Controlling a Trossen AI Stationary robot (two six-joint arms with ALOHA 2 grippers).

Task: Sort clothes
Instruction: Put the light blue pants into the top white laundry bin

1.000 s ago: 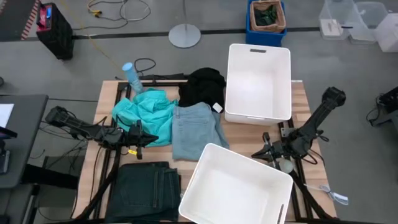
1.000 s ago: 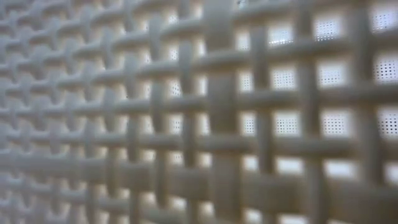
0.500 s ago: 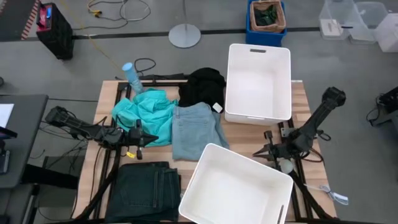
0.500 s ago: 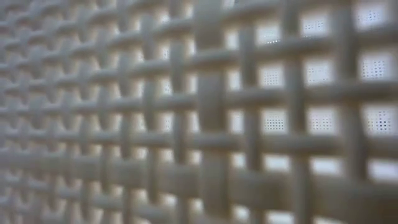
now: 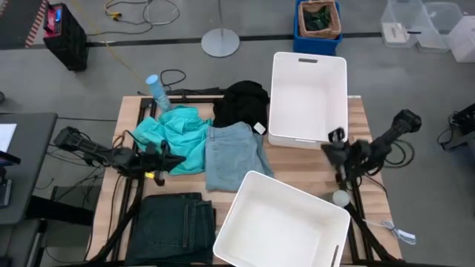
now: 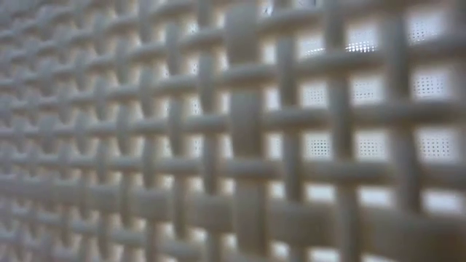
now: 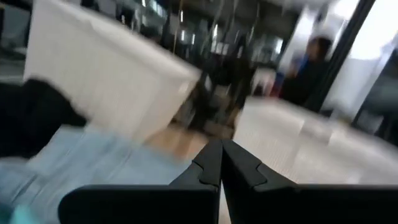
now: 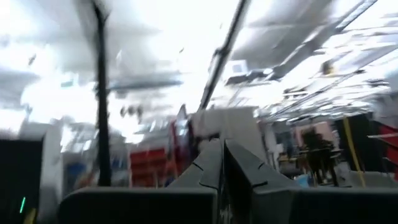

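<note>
- The counter (image 5: 137,111) is carrying the whole spread, wooden top showing at its far left corner.
- Two white bins are taking up the right half: the near bin (image 5: 282,222) is sitting askew at the front edge, and the far bin (image 5: 309,96) is standing square at the back right. The low view is filled by a white lattice wall and showing nothing else.
- The dark greenish-black jeans (image 5: 172,226) are lying folded at the near left, just left of the near bin.
- The pale blue denim piece (image 5: 233,154) is lying mid-counter, its near edge touching the near bin's rim.
- The bright turquoise top (image 5: 172,133) is lying crumpled to the left of the denim, overlapping its edge.
- The black top (image 5: 239,102) is sitting bunched at the far middle, right beside the far bin.
- A pale blue bottle (image 5: 157,90) is standing at the far left edge, beyond the turquoise top.
- The left gripper (image 5: 165,157) is hovering well above the turquoise top's near-left edge, fingers (image 7: 208,165) clenched together and gripping nothing.
- The right gripper (image 5: 334,139) is sitting by the far bin's near right corner, tilted upward towards the ceiling, fingers (image 8: 211,163) pressed together with nothing between them.
</note>
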